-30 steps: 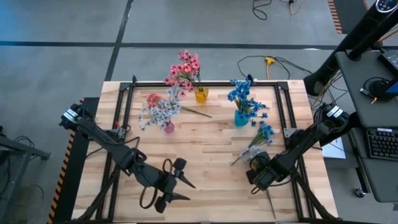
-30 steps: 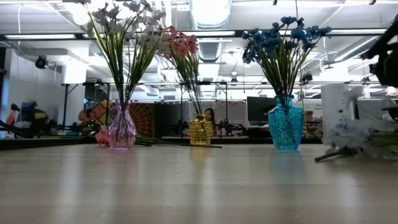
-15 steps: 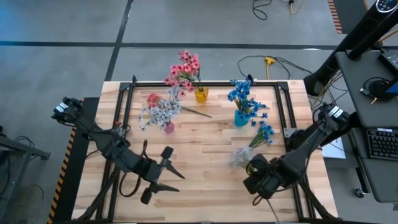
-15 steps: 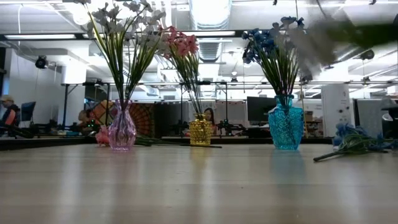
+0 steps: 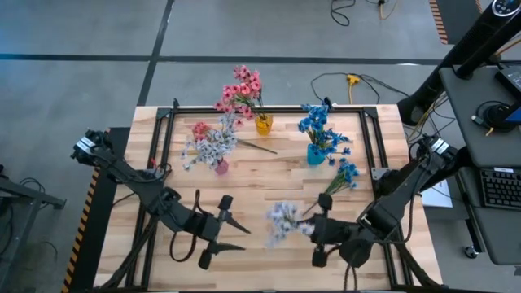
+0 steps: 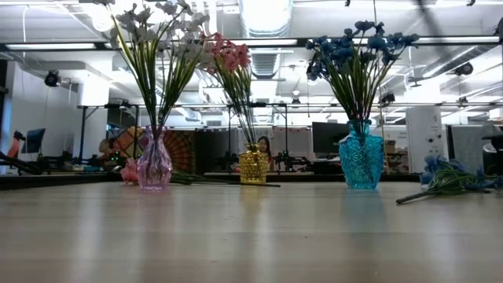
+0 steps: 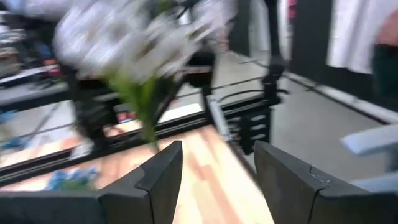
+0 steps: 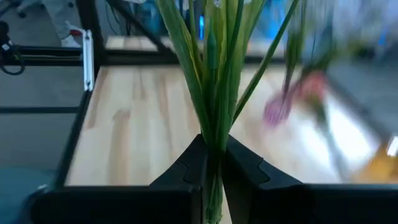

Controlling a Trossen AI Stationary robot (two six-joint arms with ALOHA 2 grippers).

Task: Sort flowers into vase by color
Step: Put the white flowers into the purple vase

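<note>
Fingers of the right gripper (image 8: 213, 180) are pinched tight around the thin green stems of a pale white-lavender flower sprig (image 5: 283, 220), whose blurred blossoms hang over the near middle of the light wooden counter (image 5: 269, 175), pointing toward the left arm. Just across from it, the left gripper (image 5: 228, 234) hovers above the near-left part of the counter with its two dark fingers (image 7: 163, 177) spread wide and nothing between them. Farther back stand three vases: a pink glass vase (image 6: 154, 167) with white-lavender blossoms, a small yellow vase (image 6: 252, 167) with pink blossoms, and a turquoise vase (image 6: 361, 163) with bright blue blossoms. One loose blue flower sprig (image 5: 342, 177) lies flat on the counter at the right side, near the turquoise vase.
</note>
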